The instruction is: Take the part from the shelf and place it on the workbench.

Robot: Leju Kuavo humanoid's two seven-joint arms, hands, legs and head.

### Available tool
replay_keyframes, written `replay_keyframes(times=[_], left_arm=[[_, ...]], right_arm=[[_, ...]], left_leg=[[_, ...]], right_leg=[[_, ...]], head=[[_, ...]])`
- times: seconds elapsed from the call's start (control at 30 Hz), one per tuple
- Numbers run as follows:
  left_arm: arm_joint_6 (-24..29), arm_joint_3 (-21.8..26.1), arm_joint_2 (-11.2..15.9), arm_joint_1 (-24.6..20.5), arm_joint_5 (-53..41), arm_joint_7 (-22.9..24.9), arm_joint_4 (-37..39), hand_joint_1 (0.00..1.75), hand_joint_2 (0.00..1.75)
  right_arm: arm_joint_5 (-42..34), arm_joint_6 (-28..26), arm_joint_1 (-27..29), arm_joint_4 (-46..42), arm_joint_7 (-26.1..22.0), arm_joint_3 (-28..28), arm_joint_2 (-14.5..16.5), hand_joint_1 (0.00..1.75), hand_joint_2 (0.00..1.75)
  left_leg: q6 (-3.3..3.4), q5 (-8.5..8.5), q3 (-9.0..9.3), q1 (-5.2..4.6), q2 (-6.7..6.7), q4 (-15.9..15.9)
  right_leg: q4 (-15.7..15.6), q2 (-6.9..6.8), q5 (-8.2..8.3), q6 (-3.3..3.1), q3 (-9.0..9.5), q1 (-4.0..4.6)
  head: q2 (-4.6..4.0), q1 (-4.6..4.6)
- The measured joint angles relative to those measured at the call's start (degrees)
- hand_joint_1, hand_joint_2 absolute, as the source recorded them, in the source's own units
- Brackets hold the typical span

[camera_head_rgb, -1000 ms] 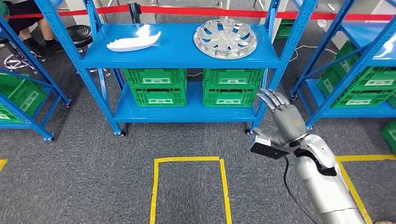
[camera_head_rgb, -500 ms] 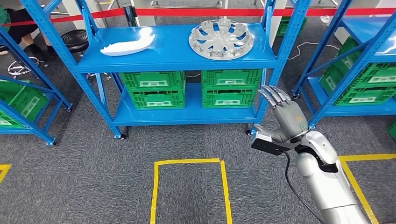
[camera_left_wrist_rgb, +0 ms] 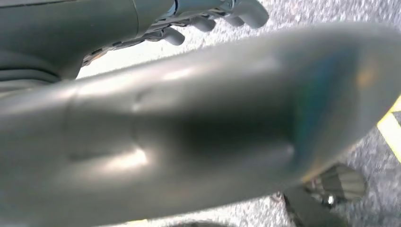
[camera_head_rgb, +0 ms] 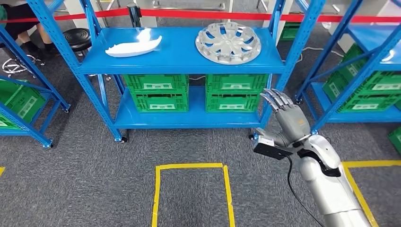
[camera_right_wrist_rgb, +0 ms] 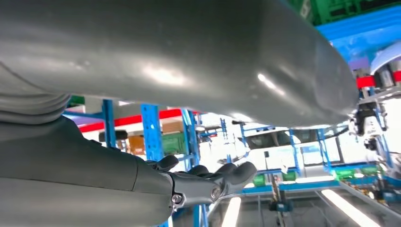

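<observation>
Though empty, right robot hand upraised, fingers outstretched

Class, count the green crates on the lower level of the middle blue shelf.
4: left stack of two and right stack of two, side by side beneath the top level; any crates behind them would be hidden.

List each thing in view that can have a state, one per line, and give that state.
Right robot hand: raised, fingers apart, holding nothing.
Left robot hand: fingers open, holding nothing.
Silver wheel cover: lying flat on the top shelf.
White part: lying on the top shelf.
Green crates: resting on the lower shelf.
</observation>
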Motion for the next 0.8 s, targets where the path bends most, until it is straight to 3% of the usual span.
replay_keyframes(times=[0.07, 0.1, 0.13, 0.17, 0.23, 0.27, 0.33, 0.47, 0.5, 0.6, 0.63, 0.67, 0.73, 0.8], left_arm=[[0.0, 0.0, 0.0, 0.0, -0.1, 0.0, 0.0, 0.0, 0.0], [0.0, 0.0, 0.0, 0.0, -0.1, 0.0, 0.0, 0.0, 0.0], [0.0, 0.0, 0.0, 0.0, -0.1, 0.0, 0.0, 0.0, 0.0], [0.0, 0.0, 0.0, 0.1, -0.2, 0.1, 0.0, 0.0, 0.0], [0.0, 0.0, -0.1, 0.1, -0.3, 0.1, 0.0, 0.0, 0.0], [0.0, 0.0, -0.1, 0.0, -0.3, 0.1, 0.0, 0.0, 0.0], [0.0, 0.0, -0.1, -0.1, -0.5, 0.1, 0.0, 0.0, 0.0], [0.1, 0.0, -0.1, -0.2, -0.6, 0.4, 0.0, 0.0, 0.0], [0.1, 0.0, -0.1, -0.3, -0.6, 0.4, 0.0, 0.0, 0.0], [0.1, 0.0, -0.2, -0.2, -0.6, 0.5, 0.0, 0.0, 0.0], [0.1, 0.0, -0.2, -0.1, -0.6, 0.5, 0.0, 0.0, 0.0], [0.1, 0.0, -0.2, -0.1, -0.6, 0.5, 0.0, 0.0, 0.0], [0.1, 0.0, -0.1, 0.0, -0.6, 0.5, 0.0, 0.0, 0.0], [0.1, 0.0, -0.1, -0.1, -0.6, 0.5, 0.0, 0.0, 0.0]], right_arm=[[0.0, -0.1, 0.5, 0.0, 0.0, 0.0, 0.0, 0.0, 0.0], [0.0, -0.1, 0.8, 0.0, 0.0, -0.1, 0.0, 0.0, 0.0], [0.0, -0.1, 1.1, 0.0, 0.0, -0.1, 0.0, 0.0, 0.0], [0.0, -0.2, 1.3, 0.0, 0.0, -0.1, 0.0, 0.0, 0.0], [0.0, -0.2, 1.3, 0.0, 0.0, -0.2, 0.0, 0.0, 0.0], [0.0, -0.2, 1.4, 0.0, 0.0, -0.3, 0.0, 0.0, 0.0], [0.0, -0.3, 1.5, 0.0, 0.0, -0.3, 0.0, 0.0, 0.0], [-0.1, -0.3, 1.6, -0.1, 0.0, -0.5, 0.0, 0.0, 0.0], [-0.1, -0.3, 1.6, -0.1, 0.0, -0.6, 0.0, 0.0, 0.0], [-0.1, -0.4, 1.8, -0.2, 0.0, -0.6, 0.0, 0.0, 0.0], [-0.1, -0.4, 2.0, -0.2, 0.0, -0.6, 0.0, 0.0, 0.0], [-0.1, -0.4, 2.1, -0.2, 0.0, -0.6, 0.0, 0.0, 0.0], [-0.1, -0.4, 2.2, -0.2, 0.0, -0.7, 0.0, 0.0, 0.0], [-0.2, -0.4, 2.2, -0.2, 0.0, -0.7, 0.0, 0.0, 0.0]], left_leg=[[0.3, -0.27, 0.13, -0.03, 0.01, 0.0], [0.34, -0.44, 0.18, -0.05, 0.0, 0.1], [0.32, -0.63, 0.26, -0.05, -0.01, 0.2], [0.23, -0.87, 0.4, -0.03, -0.03, 0.4], [-0.13, -1.46, 0.79, 0.02, -0.05, 0.7], [-0.43, -1.77, 0.91, -0.05, -0.08, 0.9], [-1.07, -2.14, 1.0, -0.22, -0.12, 1.0], [-2.33, -3.33, 0.56, -0.17, -0.03, 2.4], [-2.6, -4.57, -0.64, -0.1, -0.01, 4.8], [-3.03, -8.46, -6.74, 0.02, 0.02, 15.9], [-3.03, -8.19, -7.94, 0.02, 0.02, 17.4], [-2.97, -6.78, -7.98, 0.02, 0.02, 16.6], [-2.6, -2.08, -5.14, 0.01, 0.03, 9.4], [-2.12, 0.3, -2.1, -0.13, 0.01, 2.8]], right_leg=[[7.4, 0.0, -2.89, 0.36, -4.17, -0.06], [10.3, -0.01, -3.51, 0.48, -6.05, -0.09], [11.0, -0.01, -2.89, 0.53, -6.89, -0.12], [9.4, -0.03, -1.18, 0.52, -6.51, -0.15], [1.8, -0.13, 3.0, 0.33, -3.31, -0.2], [-1.4, -0.16, 4.16, 0.08, -1.8, -0.08], [-3.8, -0.1, 4.27, -0.61, -0.61, 0.19], [-4.2, 0.06, 4.19, -2.07, -0.02, -0.02], [-4.4, 0.0, 4.11, -2.41, 0.26, -0.13], [-4.3, -0.1, 3.63, -2.91, 0.81, -0.08], [-4.3, -0.06, 3.43, -2.92, 1.04, -0.07], [-4.3, -0.01, 3.21, -2.85, 1.34, -0.07], [-4.3, 0.08, 2.68, -2.57, 2.1, -0.07], [-4.2, 0.13, 2.12, -2.0, 2.57, 0.12]], head=[[0.0, 0.07], [0.0, 0.05], [0.0, 0.07], [0.0, 0.07], [0.0, 0.05], [0.0, 0.06], [0.0, 0.03], [0.0, -0.06], [0.0, -0.11], [0.0, -0.2], [0.0, -0.2], [0.0, -0.2], [0.0, -0.21], [0.0, -0.18]])
